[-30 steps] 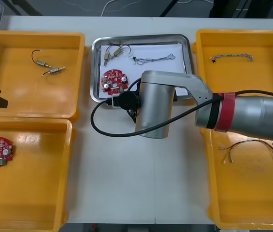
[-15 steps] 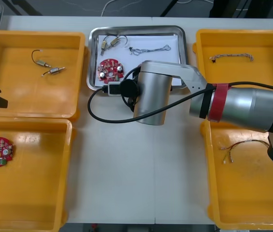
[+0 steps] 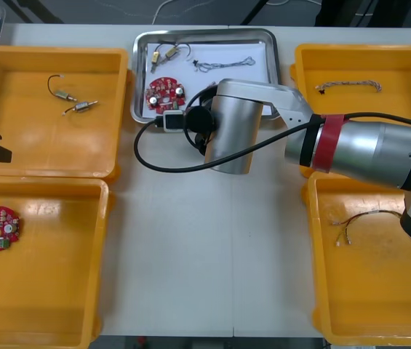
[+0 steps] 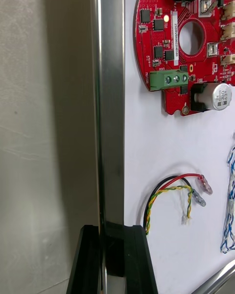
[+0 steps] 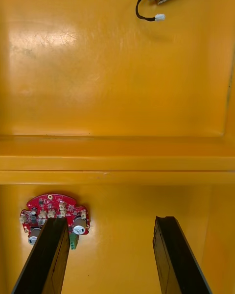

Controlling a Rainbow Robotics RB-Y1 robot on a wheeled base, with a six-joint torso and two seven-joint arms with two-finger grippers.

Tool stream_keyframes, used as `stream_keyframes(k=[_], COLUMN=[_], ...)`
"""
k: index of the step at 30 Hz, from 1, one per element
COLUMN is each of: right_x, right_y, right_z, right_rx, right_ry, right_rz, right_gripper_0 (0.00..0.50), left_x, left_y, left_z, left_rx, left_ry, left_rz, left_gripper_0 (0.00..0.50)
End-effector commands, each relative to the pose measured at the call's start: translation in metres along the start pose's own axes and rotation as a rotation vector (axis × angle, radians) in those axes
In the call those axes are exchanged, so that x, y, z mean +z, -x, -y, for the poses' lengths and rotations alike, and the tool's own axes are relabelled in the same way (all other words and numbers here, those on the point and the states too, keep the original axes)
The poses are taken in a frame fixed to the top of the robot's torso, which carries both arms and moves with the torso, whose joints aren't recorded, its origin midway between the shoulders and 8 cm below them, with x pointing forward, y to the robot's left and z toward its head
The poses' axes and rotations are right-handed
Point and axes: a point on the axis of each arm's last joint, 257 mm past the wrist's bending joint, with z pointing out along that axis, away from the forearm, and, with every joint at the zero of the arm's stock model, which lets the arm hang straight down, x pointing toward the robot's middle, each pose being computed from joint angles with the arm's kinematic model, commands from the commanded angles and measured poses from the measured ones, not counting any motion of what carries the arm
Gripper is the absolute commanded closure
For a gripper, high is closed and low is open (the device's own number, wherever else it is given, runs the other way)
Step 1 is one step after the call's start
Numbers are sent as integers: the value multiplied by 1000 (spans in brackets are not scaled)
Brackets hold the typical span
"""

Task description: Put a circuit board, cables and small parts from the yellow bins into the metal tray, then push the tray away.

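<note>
Note that the right gripper (image 4: 111,231) is clenched on the rim of the metal tray (image 4: 110,103), with one finger on the worktop (image 4: 44,127) side and one inside the tray. Ahead of the inner finger lie a red and yellow cable (image 4: 171,191) and, farther on, the circuit board (image 4: 181,44). The left gripper (image 5: 111,221) hangs released over a yellow bin (image 5: 117,103).

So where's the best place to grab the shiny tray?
Take the metal tray by its near rim, from the robot's side. That lip is thin and straight, fitting between two fingers; the right gripper is pinching it there. The left gripper hangs open over a yellow bin.
</note>
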Motion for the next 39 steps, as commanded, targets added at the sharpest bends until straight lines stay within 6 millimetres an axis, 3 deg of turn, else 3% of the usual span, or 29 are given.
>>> stream_keyframes(k=[1,6,7,8,11,16,26,32,39], right_x=[-12,-12,-12,-12,-14,-23,-72,-103,-137], right_y=[29,29,29,29,30,29,30,13,-24], right_z=[31,31,31,31,28,25,2,-7,-20], right_rx=[-85,-92,-94,-97,-110,-121,-5,165,420], right_ry=[-62,-60,-60,-60,-55,-44,95,125,172], right_rz=[43,42,42,42,39,11,-32,-61,-122], right_gripper_0=[500,487,287,167,0,0,0,0,0], left_x=[-3,-3,-3,-3,-3,-3,-3,-3,-3], left_y=[-1,-1,-1,-1,-1,-1,-1,-1,-1], left_z=[4,4,4,4,4,4,4,4,4], left_rx=[40,40,40,40,40,40,40,40,40], left_ry=[-1,-1,-1,-1,-1,-1,-1,-1,-1], left_rz=[13,13,13,13,13,13,13,13,13], left_gripper_0=[0,0,0,0,0,0,0,0,0])
